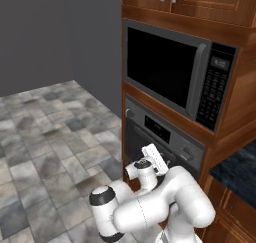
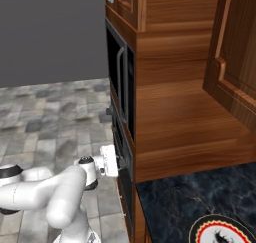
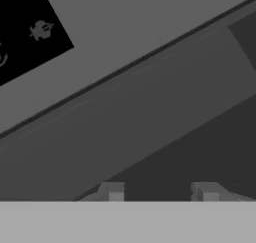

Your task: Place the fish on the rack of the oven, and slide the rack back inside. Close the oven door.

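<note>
- The oven (image 1: 160, 137) sits in the wooden cabinet column under the black-windowed microwave (image 1: 175, 72), with its control strip (image 1: 165, 132) of knobs and a dark display across the top
- The oven door (image 3: 150, 117) reads as shut: in the hand view it is a flat grey panel seen at a slant, very near the camera, and no rack is pulled out
- The fish cannot be made out for certain; a round dark-rimmed plate (image 2: 222, 232) lies on the dark stone desk (image 2: 190, 202) to the right of the oven, and the small dark shape on it may be the fish, too small to tell
- By my judgement the door is stiff, heavy and hinged, so it wants a firm hold on its handle bar and a steady pull, not a pinch on the flat face
- The fish would likely be light, soft and slippery: grip it gently across the body's middle
- The claw (image 3: 160, 192) is up against the oven front, just below the control strip; its two fingertips (image 3: 114, 192) stand well apart, so it is open, with nothing between them
- Whether the tips touch the door I cannot tell
</note>
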{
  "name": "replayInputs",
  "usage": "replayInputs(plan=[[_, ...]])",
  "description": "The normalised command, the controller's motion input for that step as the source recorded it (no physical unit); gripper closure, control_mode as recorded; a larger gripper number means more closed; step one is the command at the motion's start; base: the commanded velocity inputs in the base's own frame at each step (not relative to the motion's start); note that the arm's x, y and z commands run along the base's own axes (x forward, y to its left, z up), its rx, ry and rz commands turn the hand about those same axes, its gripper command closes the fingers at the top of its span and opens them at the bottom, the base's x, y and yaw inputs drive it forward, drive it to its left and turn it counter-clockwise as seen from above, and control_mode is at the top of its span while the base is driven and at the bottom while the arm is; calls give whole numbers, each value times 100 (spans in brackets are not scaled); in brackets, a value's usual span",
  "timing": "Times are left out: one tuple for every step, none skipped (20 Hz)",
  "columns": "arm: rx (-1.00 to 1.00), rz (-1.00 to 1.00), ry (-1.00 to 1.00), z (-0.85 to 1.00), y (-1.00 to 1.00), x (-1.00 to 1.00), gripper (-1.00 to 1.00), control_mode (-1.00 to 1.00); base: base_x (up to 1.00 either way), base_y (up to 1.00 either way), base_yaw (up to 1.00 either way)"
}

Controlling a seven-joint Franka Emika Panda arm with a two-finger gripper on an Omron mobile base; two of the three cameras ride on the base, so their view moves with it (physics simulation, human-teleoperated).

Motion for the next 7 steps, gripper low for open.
replayInputs(plan=[[0, 0, 0, 0, 0, 0, -100, -100, 0, 0, 0], [0, 0, 0, 0, 0, 0, -100, -100, 0, 0, 0], [0, 0, 0, 0, 0, 0, -100, -100, 0, 0, 0], [0, 0, 0, 0, 0, 0, -100, -100, 0, 0, 0], [0, 0, 0, 0, 0, 0, -100, -100, 0, 0, 0], [0, 0, 0, 0, 0, 0, -100, -100, 0, 0, 0], [0, 0, 0, 0, 0, 0, -100, -100, 0, 0, 0]])
